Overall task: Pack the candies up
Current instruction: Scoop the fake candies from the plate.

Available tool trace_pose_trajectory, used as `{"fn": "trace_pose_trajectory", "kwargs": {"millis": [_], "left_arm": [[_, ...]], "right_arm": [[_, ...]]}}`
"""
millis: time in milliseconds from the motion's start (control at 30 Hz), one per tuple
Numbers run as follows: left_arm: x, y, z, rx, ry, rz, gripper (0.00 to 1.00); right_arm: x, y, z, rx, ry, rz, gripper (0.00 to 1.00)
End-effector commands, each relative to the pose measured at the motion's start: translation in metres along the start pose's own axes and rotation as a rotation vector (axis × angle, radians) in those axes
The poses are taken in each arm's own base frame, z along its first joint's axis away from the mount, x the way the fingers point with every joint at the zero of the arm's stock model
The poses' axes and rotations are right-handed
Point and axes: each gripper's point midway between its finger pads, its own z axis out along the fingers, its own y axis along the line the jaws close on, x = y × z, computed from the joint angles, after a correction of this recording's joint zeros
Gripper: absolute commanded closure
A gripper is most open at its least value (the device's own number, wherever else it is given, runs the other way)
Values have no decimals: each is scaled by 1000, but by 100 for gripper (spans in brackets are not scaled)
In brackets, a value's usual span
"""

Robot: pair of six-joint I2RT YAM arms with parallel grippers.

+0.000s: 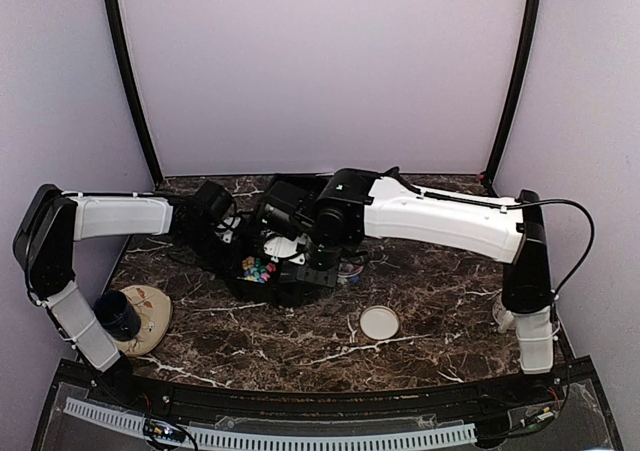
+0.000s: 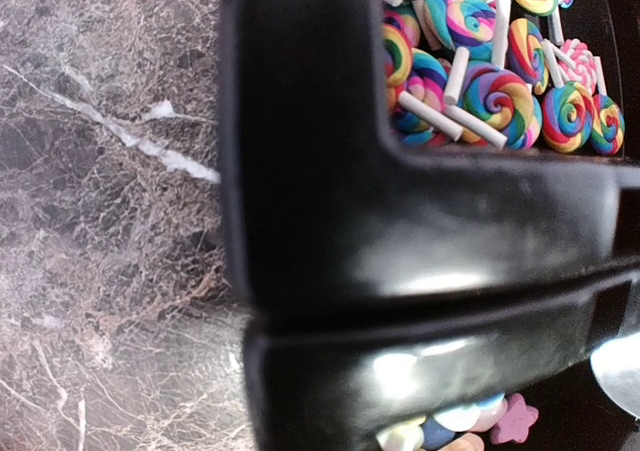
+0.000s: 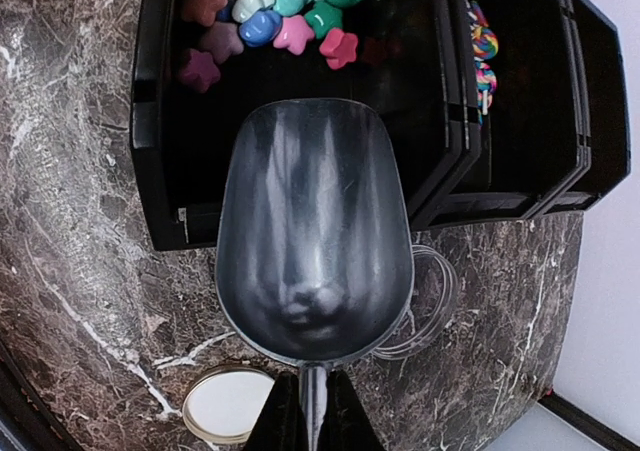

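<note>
While right jaws clamp the scoop (image 3: 315, 261), candies (image 3: 290, 31) lie in the bin (image 3: 150, 171)

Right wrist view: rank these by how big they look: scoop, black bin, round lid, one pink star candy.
1. black bin, though the top edge of the picture cuts it off
2. scoop, which is nearest the camera, so its size is exaggerated
3. round lid
4. pink star candy

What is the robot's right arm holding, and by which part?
A shiny silver metal scoop, pinched by its thin handle between the right jaws. Its bowl points toward the black plastic tray of colourful star-shaped candies.
</note>
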Motion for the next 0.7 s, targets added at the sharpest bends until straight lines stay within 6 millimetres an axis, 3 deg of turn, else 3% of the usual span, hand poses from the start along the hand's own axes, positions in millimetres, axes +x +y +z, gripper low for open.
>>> {"fn": "trace_pose_trajectory", "kwargs": {"millis": [0,300,667], "left_arm": [[-56,-23,-31,38,-210,76,100],[-53,-24,-27,-30,-198,110,100],[-51,-38,-25,30,-193,125,100]], "right_arm": [[-3,2,-2,-3,12,-26,100],[-3,20,42,-23,98,-67,100],[-35,56,83,-130,47,-134,100]]}}
